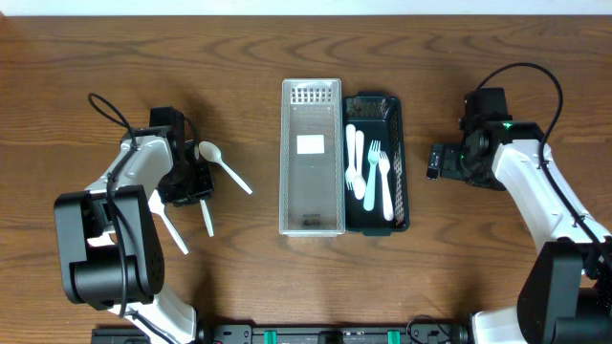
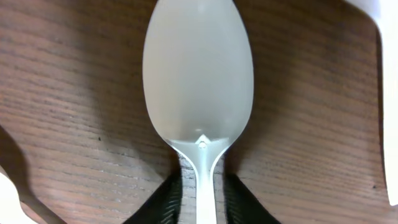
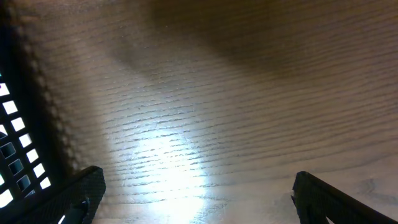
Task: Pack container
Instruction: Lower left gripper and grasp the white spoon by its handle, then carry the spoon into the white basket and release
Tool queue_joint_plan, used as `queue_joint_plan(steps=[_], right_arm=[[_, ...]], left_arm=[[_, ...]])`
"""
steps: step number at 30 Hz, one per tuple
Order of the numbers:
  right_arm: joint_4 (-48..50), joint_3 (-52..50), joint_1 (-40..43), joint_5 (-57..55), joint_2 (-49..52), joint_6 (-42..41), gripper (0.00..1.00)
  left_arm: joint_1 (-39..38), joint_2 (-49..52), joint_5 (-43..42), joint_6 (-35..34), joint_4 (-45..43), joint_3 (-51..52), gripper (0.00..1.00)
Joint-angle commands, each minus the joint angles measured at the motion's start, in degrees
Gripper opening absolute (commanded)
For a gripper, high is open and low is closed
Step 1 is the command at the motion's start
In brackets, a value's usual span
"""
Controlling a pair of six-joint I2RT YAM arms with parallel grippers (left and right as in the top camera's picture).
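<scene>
A clear empty container [image 1: 312, 158] stands at the table's middle. A black tray [image 1: 402, 182] beside it on the right holds several white utensils [image 1: 368, 167]. My left gripper [image 1: 186, 183] is low over the table on the left. In the left wrist view a white spoon [image 2: 198, 74] lies on the wood with its handle between my left gripper's [image 2: 204, 190] fingers. A thin gap shows on each side, so the fingers straddle the handle without gripping it. My right gripper [image 1: 435, 162] is open and empty to the right of the tray, over bare wood [image 3: 199, 193].
A white spoon [image 1: 225, 164] lies right of the left gripper, and two white utensil handles [image 1: 206, 218] [image 1: 173, 230] stick out below it. Other utensil edges [image 2: 387, 93] [image 2: 9, 196] show in the left wrist view. The black tray's wall [image 3: 18, 124] is at the right wrist view's left.
</scene>
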State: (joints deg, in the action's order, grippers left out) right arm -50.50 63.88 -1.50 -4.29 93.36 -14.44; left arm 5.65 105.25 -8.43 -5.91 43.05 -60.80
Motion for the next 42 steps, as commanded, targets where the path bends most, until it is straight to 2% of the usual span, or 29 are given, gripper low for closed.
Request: queue_joint_plan(steps=[1, 8, 15, 20, 26, 34, 42], right_arm=[[-0.09, -0.13, 0.33, 0.24, 0.09, -0.09, 0.99], [-0.07, -0.13, 0.31, 0.26, 0.09, -0.09, 0.99], [-0.07, -0.13, 0.31, 0.39, 0.09, -0.11, 0.99], [-0.04, -0.13, 0.33, 0.7, 0.09, -0.09, 0.99], [0.22, -0.13, 0.31, 0.74, 0.09, -0.11, 0.99], [-0.09, -0.13, 0.31, 0.85, 0.09, -0.11, 0.99], [-0.07, -0.13, 0.31, 1.33, 0.09, -0.11, 0.99]], left_arm=[[0.17, 2.16, -1.01, 0.31, 0.09, 0.57, 0.2], [0.17, 1.77, -1.03, -0.39, 0.59, 0.31, 0.06], [-2.99, -5.22, -1.03, -1.05, 9.16, -6.08, 0.06], [-10.4, -15.41, -1.03, -4.28, 14.19, -14.12, 0.06], [-22.01, -20.7, -1.01, -7.39, 10.51, -19.37, 0.06], [-32.76, -13.11, -1.03, -14.21, 1.53, -19.37, 0.06], [-37.18, 0.11, -1.07, -14.36, 0.57, -19.37, 0.06]])
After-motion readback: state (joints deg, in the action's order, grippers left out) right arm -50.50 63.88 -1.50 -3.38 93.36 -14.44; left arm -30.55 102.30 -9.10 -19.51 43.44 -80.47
